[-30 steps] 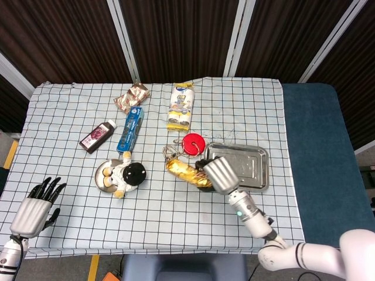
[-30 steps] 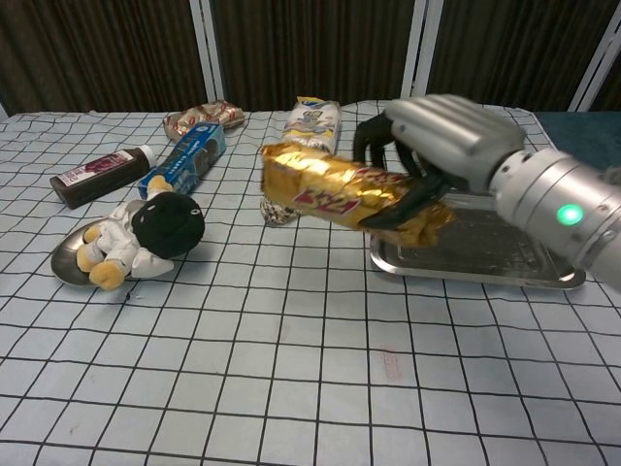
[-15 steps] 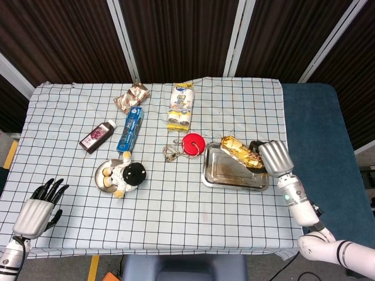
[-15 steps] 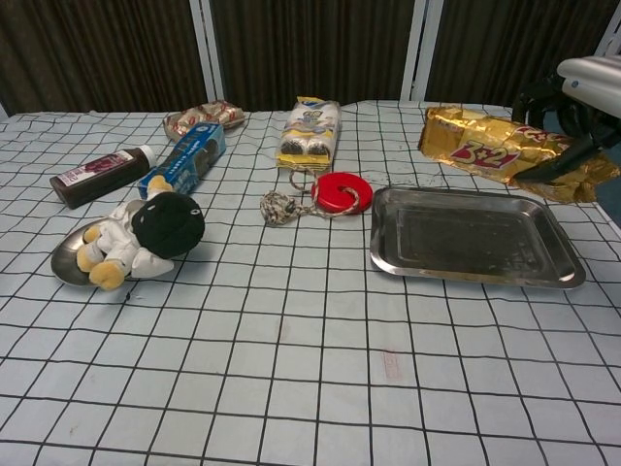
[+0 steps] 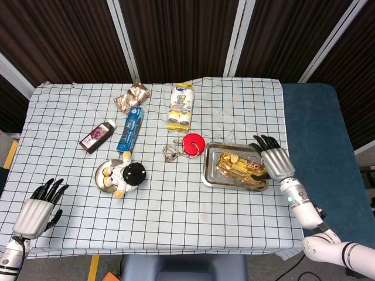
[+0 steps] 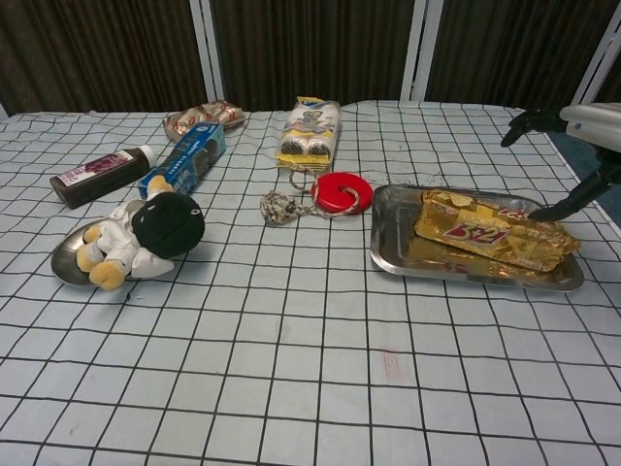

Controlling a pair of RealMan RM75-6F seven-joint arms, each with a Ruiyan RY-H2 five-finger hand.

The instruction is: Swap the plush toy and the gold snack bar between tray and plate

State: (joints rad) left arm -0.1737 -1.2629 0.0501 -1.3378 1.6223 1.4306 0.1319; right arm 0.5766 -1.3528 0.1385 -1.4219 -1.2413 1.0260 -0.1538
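Tabletop (image 5: 176, 205) with checked cloth: the gold snack bar (image 5: 241, 170) now lies flat in the steel tray (image 5: 210, 170); half a second ago it was still in the air over the tray in the right hand (image 5: 275, 161). That hand has let go, fingers spread, nothing in it, sitting just beside the tray's right edge; in the chest view only its dark fingers and part of the silver hand body show, the rest is cut off by the frame. So judging by this, one half of the swap has landed, assuming the bar started on the plate. Plush toy (image 5: 127, 174) hasn't moved, still lying on the small round plate (image 5: 102, 180), so its half remains. Left hand (image 5: 36, 209) idle at the near left corner, fingers apart, empty; not visible in the chest view. Plate mostly hidden under the toy. Red ring (image 5: 194, 142) with cord sits just left of the tray, untouched.
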